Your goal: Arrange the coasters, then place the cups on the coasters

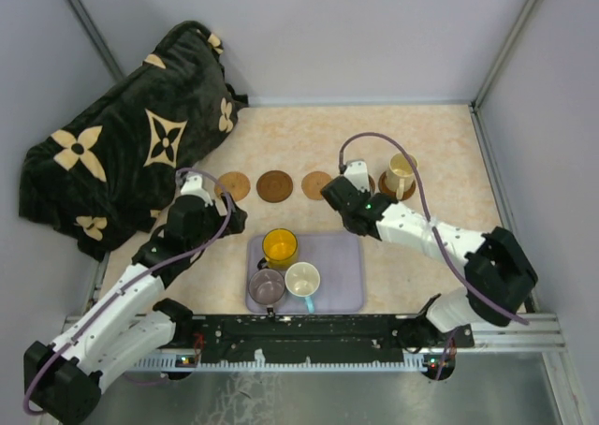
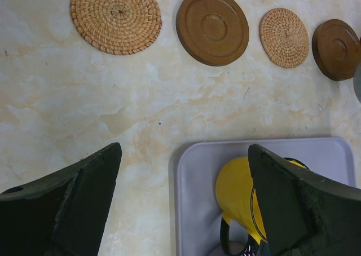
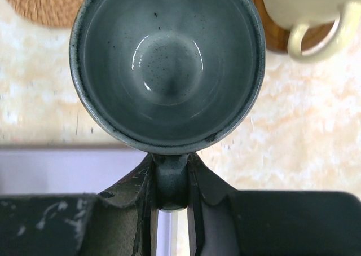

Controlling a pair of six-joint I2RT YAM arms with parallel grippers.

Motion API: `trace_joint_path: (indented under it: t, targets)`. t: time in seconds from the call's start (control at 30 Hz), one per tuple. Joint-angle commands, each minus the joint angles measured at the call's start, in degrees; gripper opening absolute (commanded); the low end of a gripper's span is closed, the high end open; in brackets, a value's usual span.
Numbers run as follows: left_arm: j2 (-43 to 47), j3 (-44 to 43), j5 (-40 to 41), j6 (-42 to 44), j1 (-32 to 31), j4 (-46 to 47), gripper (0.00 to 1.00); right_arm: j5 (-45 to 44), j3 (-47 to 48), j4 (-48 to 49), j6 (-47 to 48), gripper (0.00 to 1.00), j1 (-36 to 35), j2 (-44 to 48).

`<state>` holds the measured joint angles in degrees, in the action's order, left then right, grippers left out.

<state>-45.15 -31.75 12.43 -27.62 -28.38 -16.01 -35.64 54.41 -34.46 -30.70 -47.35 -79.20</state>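
Tabletop [image 3: 293,132], grey mug [image 3: 169,58] in right gripper [image 3: 171,180]

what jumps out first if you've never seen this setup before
First is the right gripper, pinching the handle of a grey-green mug close to a cream mug that already stands on a dark coaster. Next come the lavender tray near the arm bases, holding a yellow mug, a mauve mug and a white mug, and the big black flower-patterned cloth heaped in the far left corner.
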Motion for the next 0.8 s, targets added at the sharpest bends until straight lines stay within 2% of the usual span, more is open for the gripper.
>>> trace_joint_path:
  t: [0.0, 0.13, 0.43, 0.77]
  targets:
    - [-1.24, -0.60, -1.24, 1.04, -0.18, 3.10, 0.99, -1.04, 6.62, 12.88, 6.87, 0.00, 4.55, -4.53]
    - [-2.57, -0.59, -1.73, 1.48, -0.17, 4.23, 0.99, -0.15, 9.08, 16.44, 8.15, 0.00, 7.60, -9.01]
    - [-5.18, -0.96, -2.37, 1.95, -0.16, 5.34, 0.99, 3.31, 14.52, 17.45, 8.43, 0.00, 12.49, -14.99]
    - [-6.85, -0.86, -2.94, 1.69, -0.14, 6.14, 0.99, 4.91, 10.74, 21.24, 8.82, 0.00, 14.95, -17.12]
